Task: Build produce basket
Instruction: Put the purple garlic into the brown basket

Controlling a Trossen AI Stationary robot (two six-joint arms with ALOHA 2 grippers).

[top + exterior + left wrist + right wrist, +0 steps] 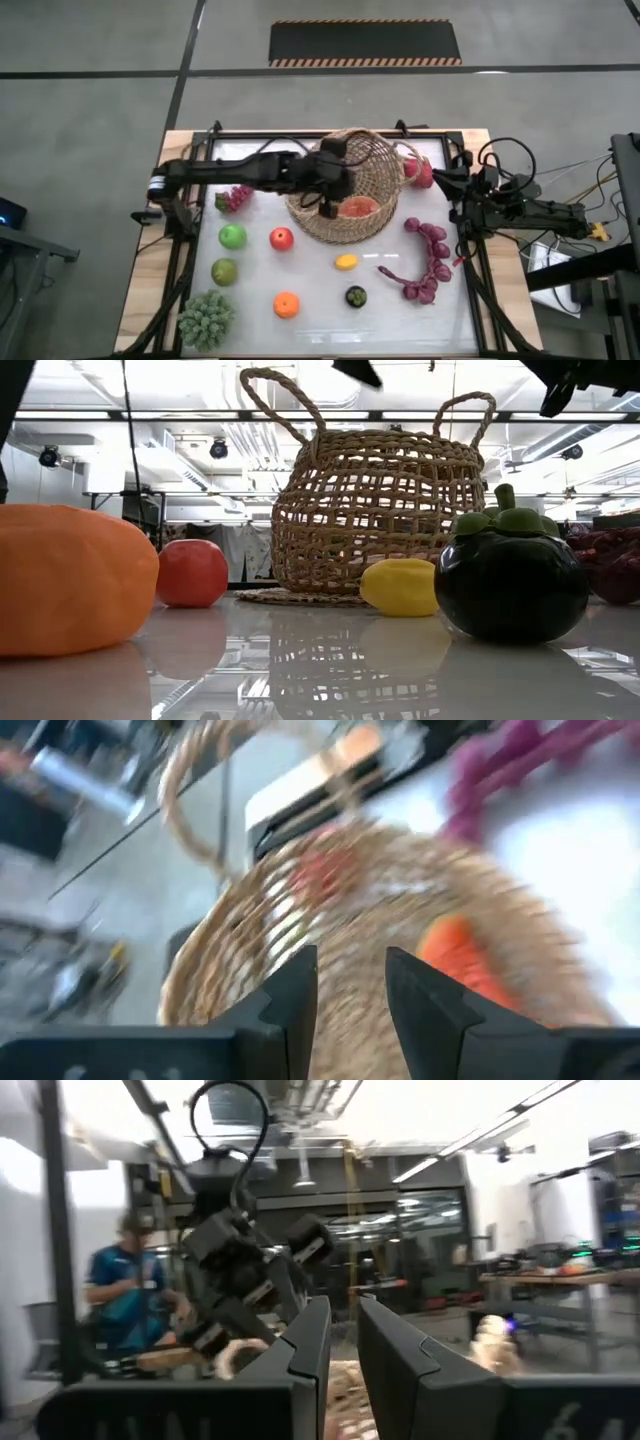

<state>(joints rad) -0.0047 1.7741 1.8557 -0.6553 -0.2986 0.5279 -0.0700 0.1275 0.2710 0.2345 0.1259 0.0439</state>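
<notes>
The basket (350, 190) sits at the upper centre of the white worktop (320, 285) in the high view, its round mouth turned up toward the camera, with a watermelon slice (357, 208) lying inside near its lower wall. The low view shows what the top-down one does not: the basket (375, 510) stands upright, its two loop handles rising above the rim, with a lemon (400, 587) just in front of its base, a red apple (192, 572) to the left, an orange (70, 580) large at the left edge and a dark mangosteen (510, 575) at the right. In the high view the left hand (328, 207) hangs over the basket's left inner side, just left of the slice; its wrist view looks down into the weave, fingers (295, 995) a little apart with nothing between them and the slice (460, 955) just beyond. The right hand (462, 185) waits at the worktop's right edge, fingers (310, 1345) narrowly parted and empty. Grape bunches (428, 260) lie at centre right, a green apple (232, 236) and pear (224, 271) at left.
</notes>
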